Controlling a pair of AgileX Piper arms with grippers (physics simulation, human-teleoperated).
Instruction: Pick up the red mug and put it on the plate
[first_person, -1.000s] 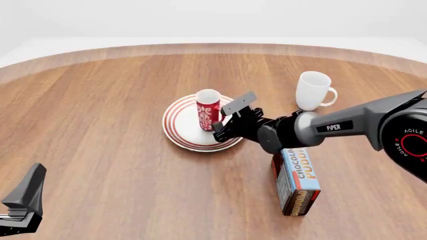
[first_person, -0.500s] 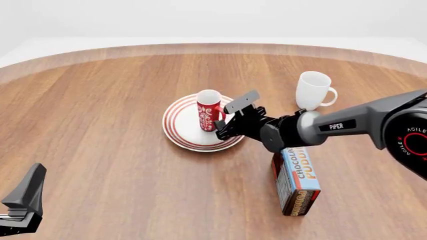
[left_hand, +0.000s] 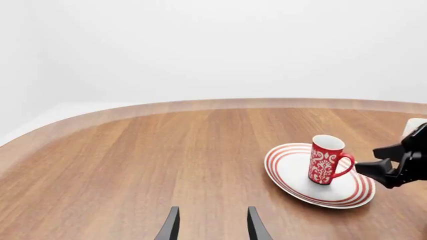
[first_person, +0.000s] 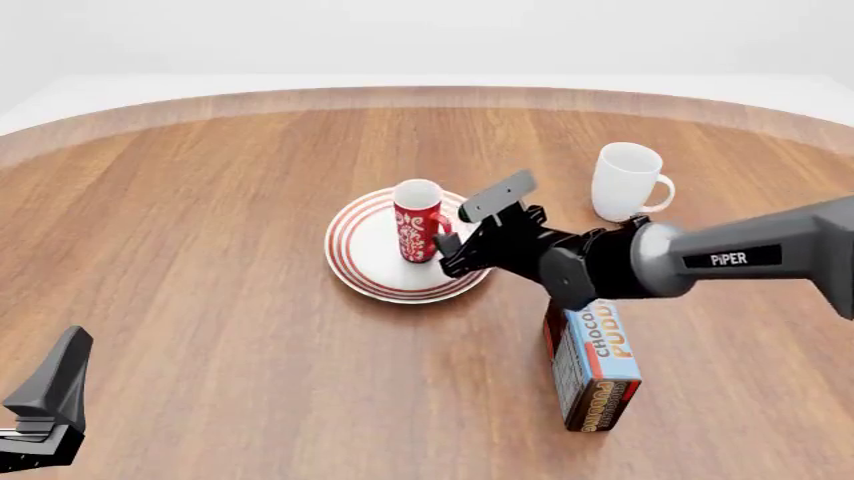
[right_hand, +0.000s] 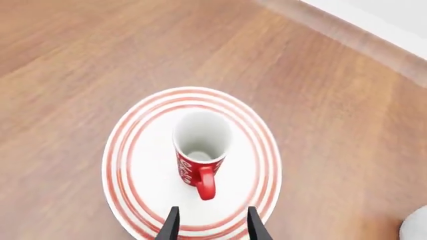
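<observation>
The red mug (first_person: 418, 221) with its white pattern stands upright on the red-ringed plate (first_person: 363, 262) near the table's middle. Its handle points toward my right gripper (first_person: 451, 256), which is open and empty, just right of the mug and apart from it. In the right wrist view the mug (right_hand: 199, 150) sits on the plate (right_hand: 133, 165) just beyond the open fingers (right_hand: 172, 226), handle toward them. My left gripper (left_hand: 212, 227) is open and empty, far off at the table's near left. It sees the mug (left_hand: 325, 160), the plate (left_hand: 287, 170) and the right gripper (left_hand: 375, 160).
A plain white mug (first_person: 627, 180) stands behind and to the right of the plate. A chocolate pudding box (first_person: 595, 362) stands upright under the right arm, near the front right. The left arm (first_person: 51, 395) sits at the near left corner.
My right gripper has drawn back to the right and slightly up, away from the red mug. The mug stays upright on the plate. The left arm has not moved.
</observation>
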